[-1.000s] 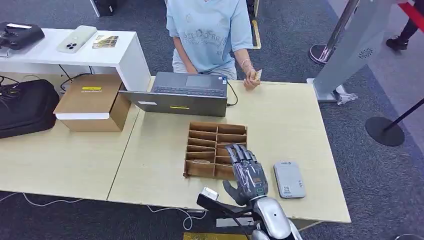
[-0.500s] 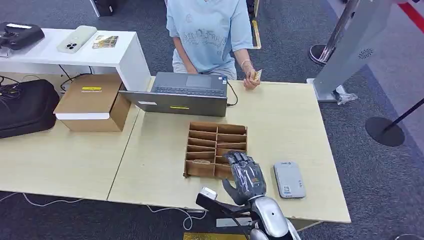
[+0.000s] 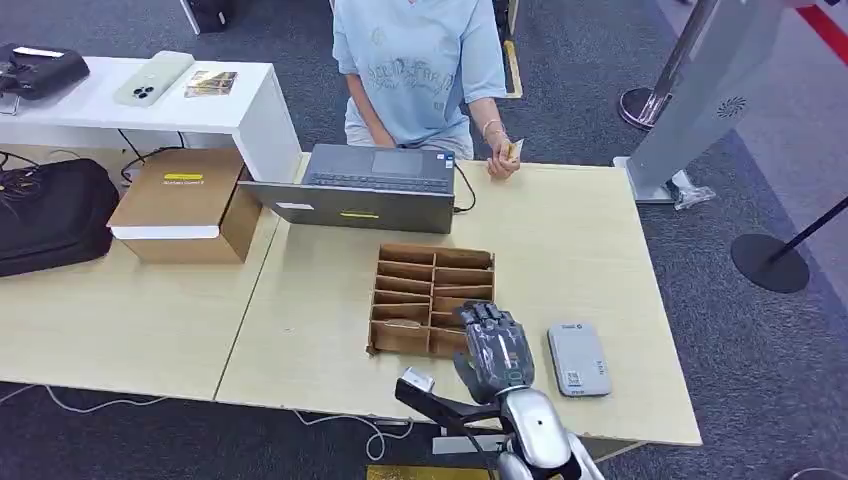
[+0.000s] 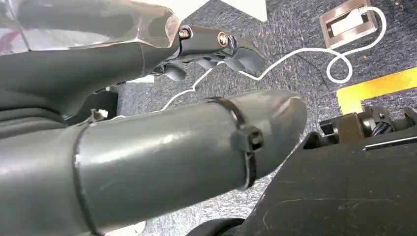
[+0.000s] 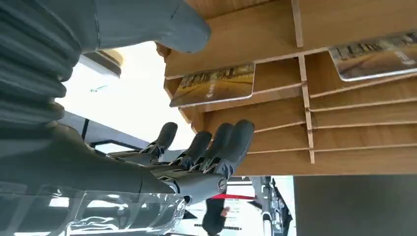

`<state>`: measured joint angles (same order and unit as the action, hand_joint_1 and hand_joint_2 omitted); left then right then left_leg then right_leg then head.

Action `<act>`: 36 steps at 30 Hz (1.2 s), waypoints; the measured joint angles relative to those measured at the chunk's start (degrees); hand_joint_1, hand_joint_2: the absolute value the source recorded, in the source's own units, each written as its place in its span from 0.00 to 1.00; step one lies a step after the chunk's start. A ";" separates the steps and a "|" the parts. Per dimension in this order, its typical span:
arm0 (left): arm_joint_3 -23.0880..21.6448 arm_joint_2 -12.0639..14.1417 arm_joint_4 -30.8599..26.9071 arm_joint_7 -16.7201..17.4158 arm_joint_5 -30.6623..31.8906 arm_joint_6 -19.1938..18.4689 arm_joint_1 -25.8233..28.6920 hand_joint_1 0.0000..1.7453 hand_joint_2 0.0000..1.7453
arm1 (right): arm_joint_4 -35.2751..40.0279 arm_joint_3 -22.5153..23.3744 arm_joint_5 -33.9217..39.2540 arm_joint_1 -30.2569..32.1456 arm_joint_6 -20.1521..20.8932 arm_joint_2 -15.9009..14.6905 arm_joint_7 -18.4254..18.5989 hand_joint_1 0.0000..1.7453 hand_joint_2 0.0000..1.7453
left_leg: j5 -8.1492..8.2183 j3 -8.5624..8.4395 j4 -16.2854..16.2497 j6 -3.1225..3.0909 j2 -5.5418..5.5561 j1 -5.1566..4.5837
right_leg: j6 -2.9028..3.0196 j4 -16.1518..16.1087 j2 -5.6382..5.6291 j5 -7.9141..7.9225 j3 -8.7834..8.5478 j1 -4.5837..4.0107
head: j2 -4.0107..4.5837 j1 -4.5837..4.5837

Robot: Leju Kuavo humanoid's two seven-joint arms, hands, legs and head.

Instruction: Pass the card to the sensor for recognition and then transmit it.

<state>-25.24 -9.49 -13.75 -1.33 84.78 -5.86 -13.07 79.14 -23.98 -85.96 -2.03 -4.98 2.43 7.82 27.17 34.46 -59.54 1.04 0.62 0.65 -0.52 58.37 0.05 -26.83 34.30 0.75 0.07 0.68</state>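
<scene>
The right robot hand hovered over the near right corner of the wooden card tray on the counter, its fingers spread and holding nothing. Cards lay in the tray's slots. The grey sensor sat just beside the hand. A person behind the laptop held another card.
</scene>
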 joint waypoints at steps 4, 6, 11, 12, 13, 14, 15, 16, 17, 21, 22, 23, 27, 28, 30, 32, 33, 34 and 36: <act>0.00 -0.02 0.00 0.00 0.00 -0.07 -0.04 0.00 0.00 | -1.64 0.07 0.04 -0.77 -0.24 -0.04 0.22 0.42 1.00 | 0.00 0.00 0.00 0.00 0.00 0.00 | 0.00 0.00 0.00 0.00 0.00 0.00 | 0.00 0.00; 0.00 -0.02 0.00 0.00 0.00 -0.11 -0.04 0.00 0.00 | -2.23 0.09 0.15 -1.05 -0.42 -0.13 0.31 0.40 1.00 | 0.00 0.00 0.00 0.00 0.00 0.00 | 0.00 0.00 0.00 0.00 0.00 0.00 | 0.00 0.00; 0.00 -0.04 0.00 0.00 0.00 -0.13 -0.05 0.00 0.00 | -3.12 0.20 0.20 -1.38 -0.74 -0.24 0.31 0.42 1.00 | 0.00 0.00 0.00 0.00 0.00 0.00 | 0.00 0.00 -0.01 0.00 0.00 0.00 | 0.00 0.00; 0.00 -0.04 0.00 0.00 0.00 -0.13 -0.05 0.00 0.00 | -3.13 0.20 0.20 -1.39 -0.74 -0.24 0.31 0.42 1.00 | 0.00 0.00 0.00 0.00 0.00 0.00 | 0.00 0.00 -0.01 0.00 0.00 0.00 | 0.00 0.00; 0.00 -0.04 0.00 0.00 0.00 -0.13 -0.05 0.00 0.00 | -3.19 0.20 0.22 -1.40 -0.74 -0.24 0.31 0.42 1.00 | 0.00 0.00 0.00 0.00 0.00 0.00 | 0.00 0.00 -0.01 0.00 0.01 0.00 | 0.00 0.00; 0.00 -0.04 0.00 0.00 -0.02 -0.13 -0.05 0.00 0.00 | -3.50 0.26 0.24 -1.51 -0.87 -0.26 0.33 0.45 1.00 | 0.00 0.00 0.00 0.00 0.00 0.00 | 0.00 0.00 -0.01 0.00 0.00 0.00 | 0.00 0.00; 0.00 -0.07 0.00 0.00 -0.02 -0.13 -0.05 0.00 0.00 | -3.74 0.35 0.28 -1.59 -1.01 -0.26 0.31 0.45 1.00 | 0.00 0.00 0.00 0.00 0.00 0.00 | 0.00 0.00 0.00 0.00 0.00 0.00 | 0.00 0.00; 0.00 -0.15 0.00 0.00 -0.02 -0.15 -0.05 0.00 0.00 | -4.52 0.72 0.83 -1.85 -1.44 -0.31 0.31 0.56 1.00 | 0.00 0.00 0.00 0.00 -0.01 0.00 | 0.00 0.00 -0.01 0.00 0.00 0.00 | 0.00 -0.02; 0.00 -0.20 0.00 0.00 -0.07 -0.17 -0.07 0.00 0.00 | -4.70 0.81 0.90 -1.97 -1.57 -0.31 0.28 0.58 1.00 | 0.00 -0.01 0.00 0.00 -0.01 0.00 | 0.00 0.00 -0.01 0.00 0.00 0.00 | 0.00 0.00; 0.00 -0.48 0.00 0.00 -0.09 -0.74 -0.15 0.00 0.00 | -5.31 1.16 0.94 -2.70 -2.16 -0.33 0.15 0.78 1.00 | 0.00 -0.02 -0.01 0.00 -0.01 0.00 | 0.00 0.00 0.00 0.00 0.00 0.00 | 0.00 0.00; 0.00 -0.59 0.00 0.00 -0.11 -0.81 -0.17 0.00 0.00 | -5.40 1.20 0.94 -2.81 -2.29 -0.35 0.13 0.79 1.00 | 0.00 -0.02 -0.01 0.00 0.00 0.00 | 0.00 0.00 0.00 0.00 -0.01 0.00 | 0.00 -0.02; 0.00 -0.61 0.00 0.02 -0.11 -0.83 -0.18 0.00 0.00 | -5.46 1.25 0.94 -2.91 -2.36 -0.35 0.13 0.79 1.00 | 0.00 -0.02 -0.01 0.00 -0.01 0.00 | 0.00 -0.01 0.00 0.00 -0.01 0.00 | 0.00 -0.02; 0.00 -0.96 0.00 0.15 -0.15 -0.87 -0.19 0.00 0.00 | -5.53 1.38 0.94 -3.04 -2.47 -0.35 -0.02 0.81 1.00 | 0.00 -0.02 -0.01 0.00 0.00 0.00 | 0.00 -0.01 0.00 0.00 -0.01 0.00 | 0.00 -0.02; 0.00 -1.03 0.00 0.15 -0.17 -0.87 -0.20 0.00 0.00 | -5.53 1.38 0.96 -3.05 -2.56 -0.35 -0.02 0.82 1.00 | 0.00 -0.02 -0.01 0.00 0.00 0.00 | 0.00 -0.01 0.00 0.00 -0.01 0.00 | 0.00 -0.04; 0.00 -1.07 0.00 0.15 -0.18 -0.92 -0.23 0.00 0.00 | -5.51 1.42 0.96 -3.06 -2.82 -0.35 -0.02 0.84 1.00 | 0.00 -0.02 -0.01 0.00 -0.01 0.00 | 0.00 -0.01 0.00 0.00 -0.01 0.00 | 0.00 -0.02; 0.00 -1.14 0.00 0.15 -0.17 -0.94 -0.26 0.00 0.00 | -5.51 1.44 0.98 -3.05 -2.91 -0.35 -0.04 0.84 1.00 | 0.00 -0.02 -0.01 0.00 0.00 0.00 | 0.00 -0.01 0.00 0.00 -0.01 0.00 | 0.00 -0.02; 0.00 -1.14 0.00 0.15 -0.17 -0.98 -0.28 0.00 0.00 | -5.51 1.46 0.98 -3.05 -2.93 -0.35 -0.04 0.84 1.00 | 0.00 -0.03 -0.01 0.00 0.00 0.00 | 0.00 -0.01 0.00 0.00 -0.01 0.00 | 0.00 -0.02; 0.00 -1.16 0.00 0.15 -0.17 -0.98 -0.32 0.00 0.00 | -5.51 1.46 0.98 -3.04 -2.99 -0.33 -0.07 0.86 1.00 | 0.00 -0.03 -0.01 0.00 -0.01 0.00 | 0.00 -0.01 0.00 0.00 -0.01 0.00 | 0.00 -0.04; 0.00 -1.18 0.00 0.15 -0.17 -1.07 -0.39 0.00 0.00 | -5.51 1.51 1.01 -3.03 -3.06 -0.33 -0.15 0.88 1.00 | 0.00 -0.03 -0.01 0.00 -0.01 0.00 | 0.00 -0.01 0.00 0.00 -0.01 0.00 | 0.00 -0.02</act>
<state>-25.24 -10.67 -13.75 -1.18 84.61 -6.93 -13.46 73.64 -22.47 -84.96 -5.07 -8.04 2.10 7.67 27.16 34.43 -59.55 1.04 0.61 0.65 -0.52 58.36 0.05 -26.83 34.29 0.75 0.07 0.66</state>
